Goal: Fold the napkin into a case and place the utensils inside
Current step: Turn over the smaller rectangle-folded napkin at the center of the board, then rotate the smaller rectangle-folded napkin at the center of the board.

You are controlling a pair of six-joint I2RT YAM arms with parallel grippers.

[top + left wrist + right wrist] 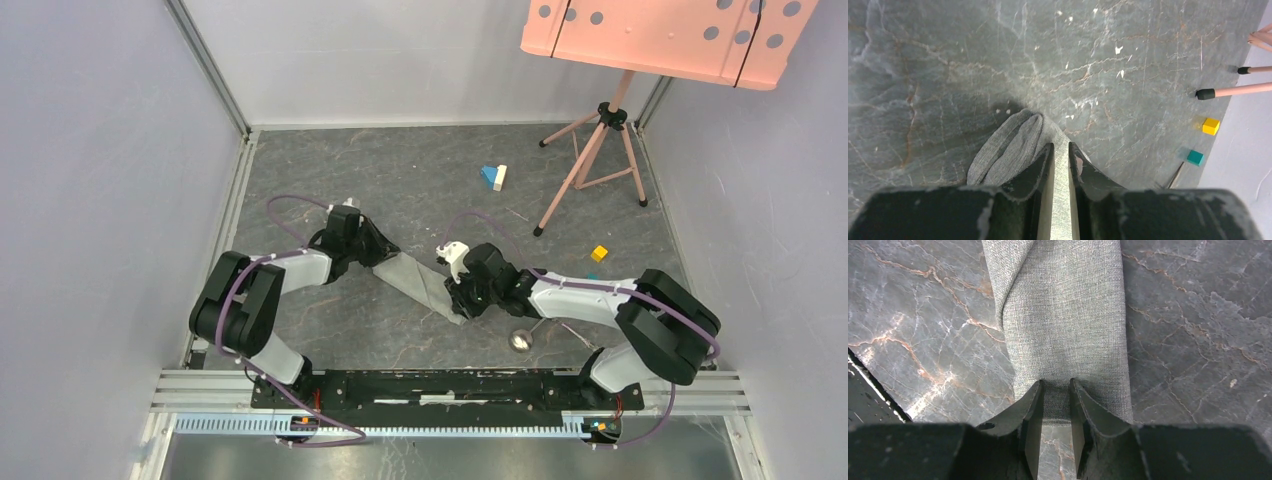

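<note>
The napkin (pixel 420 282) lies as a narrow grey folded strip, slanting between my two grippers. My left gripper (pixel 374 252) (pixel 1060 146) is at its far-left end, jaws nearly together with cloth filling the gap, and the napkin (pixel 1008 145) bunches up past the tips. My right gripper (pixel 462 300) (pixel 1056 382) straddles the near-right end. Its jaws stand a little apart, and the napkin (pixel 1068 315) lies flat between the tips. A silver spoon (pixel 521 340) rests on the table by the right arm. Beside it is a thin silver handle (pixel 577 336), possibly the fork.
A pink tripod stand (pixel 590 160) is at the back right, and two of its feet (pixel 1228 91) show in the left wrist view. Blue and white blocks (pixel 494 177) lie behind the napkin. A yellow block (pixel 599 253) (pixel 1211 126) and a teal block (pixel 1195 157) lie to the right. Walls enclose three sides.
</note>
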